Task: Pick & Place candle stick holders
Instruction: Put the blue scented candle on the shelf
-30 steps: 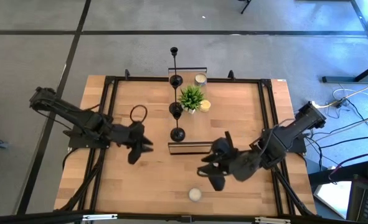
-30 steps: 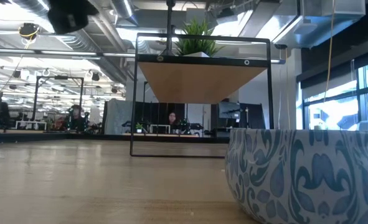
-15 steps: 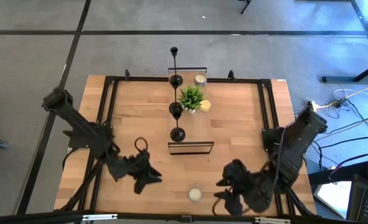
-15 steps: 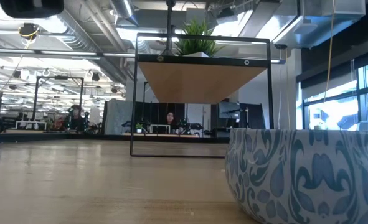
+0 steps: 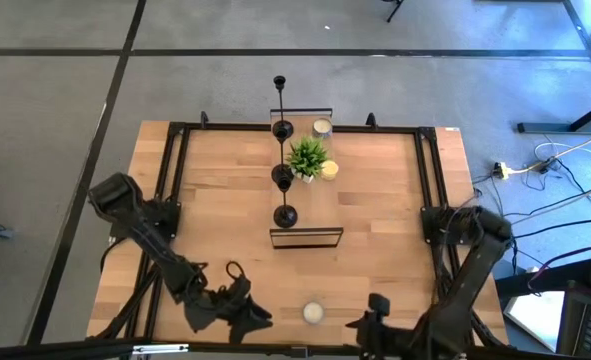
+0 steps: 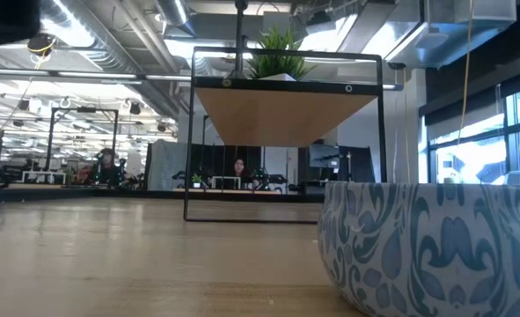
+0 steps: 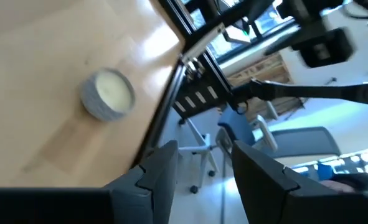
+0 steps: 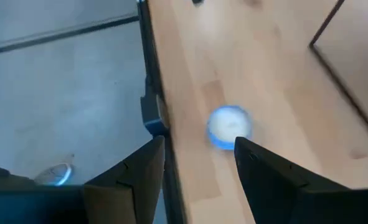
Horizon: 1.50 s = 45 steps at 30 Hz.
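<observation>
The 3 candle stick holders [image 5: 283,170] stood in a row along the middle of the table [image 5: 395,200], running from its far edge toward the black wire frame [image 5: 306,238]; the tallest was farthest from the frame, the nearest one just beyond it. The green potted plant [image 5: 308,156] sat just beside the middle holder, with 1 white candle [image 5: 322,127] and 1 yellow candle [image 5: 330,169] close to the plant.

Both arms were drawn back to the near edge, well apart from the frame and the holders. The left gripper [image 5: 237,312] hung on one side of the white tealight [image 5: 313,312], its fingers [image 7: 162,171] parted and empty. The right gripper [image 5: 373,318] hung on the other side of that tealight, fingers [image 8: 143,168] spread with nothing between them.

With all 3 holders set upright and both grippers free, the placing step looked finished and the arms were still moving. A next move to the tealight would call for no reach back over the frame.
</observation>
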Tool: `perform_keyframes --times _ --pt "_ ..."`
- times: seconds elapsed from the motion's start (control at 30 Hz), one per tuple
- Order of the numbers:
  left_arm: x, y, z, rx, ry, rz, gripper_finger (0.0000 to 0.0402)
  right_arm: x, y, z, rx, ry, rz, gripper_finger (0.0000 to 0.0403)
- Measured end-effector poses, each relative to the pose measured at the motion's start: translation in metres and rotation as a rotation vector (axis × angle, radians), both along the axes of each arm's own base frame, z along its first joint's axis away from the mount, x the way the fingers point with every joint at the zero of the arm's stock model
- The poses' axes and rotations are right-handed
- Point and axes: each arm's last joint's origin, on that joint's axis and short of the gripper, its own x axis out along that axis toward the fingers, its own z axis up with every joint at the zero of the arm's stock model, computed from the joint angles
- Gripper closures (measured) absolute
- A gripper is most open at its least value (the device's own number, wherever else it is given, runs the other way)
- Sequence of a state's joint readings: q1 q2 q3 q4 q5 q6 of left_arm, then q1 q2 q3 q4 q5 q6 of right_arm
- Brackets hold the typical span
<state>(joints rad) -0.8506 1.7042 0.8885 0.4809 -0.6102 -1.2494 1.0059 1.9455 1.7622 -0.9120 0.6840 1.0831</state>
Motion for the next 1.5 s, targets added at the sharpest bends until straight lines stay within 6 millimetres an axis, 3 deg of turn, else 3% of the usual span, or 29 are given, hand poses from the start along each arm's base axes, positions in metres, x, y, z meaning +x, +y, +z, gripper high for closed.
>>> perform_keyframes --times 0.13,0.27,0.53,0.8,1.1,1.5 --pt "-0.005 -0.01 -0.002 -0.023 -0.003 -0.05 0.0254 0.018 0.015 -0.031 0.016 0.013 0.008 0.02" --pt "-0.012 -0.018 -0.002 -0.029 0.007 -0.113 0.0254 0.039 0.02 -0.048 0.035 -0.052 -0.031 0.0193" --pt "-0.025 -0.027 -0.002 0.074 -0.01 -0.196 0.0254 0.063 -0.006 -0.056 0.0 0.009 -0.129 0.0143" --pt "-0.027 -0.028 -0.004 0.114 -0.006 -0.189 0.0254 0.078 -0.024 -0.074 0.018 0.159 -0.187 0.0091" --pt "-0.028 -0.029 -0.004 0.074 0.008 -0.183 0.0259 0.087 -0.009 -0.114 0.131 0.227 -0.218 0.0082" --pt "-0.031 -0.031 -0.002 0.043 -0.003 -0.191 0.0313 0.096 -0.021 -0.117 0.112 0.205 -0.295 0.0082"
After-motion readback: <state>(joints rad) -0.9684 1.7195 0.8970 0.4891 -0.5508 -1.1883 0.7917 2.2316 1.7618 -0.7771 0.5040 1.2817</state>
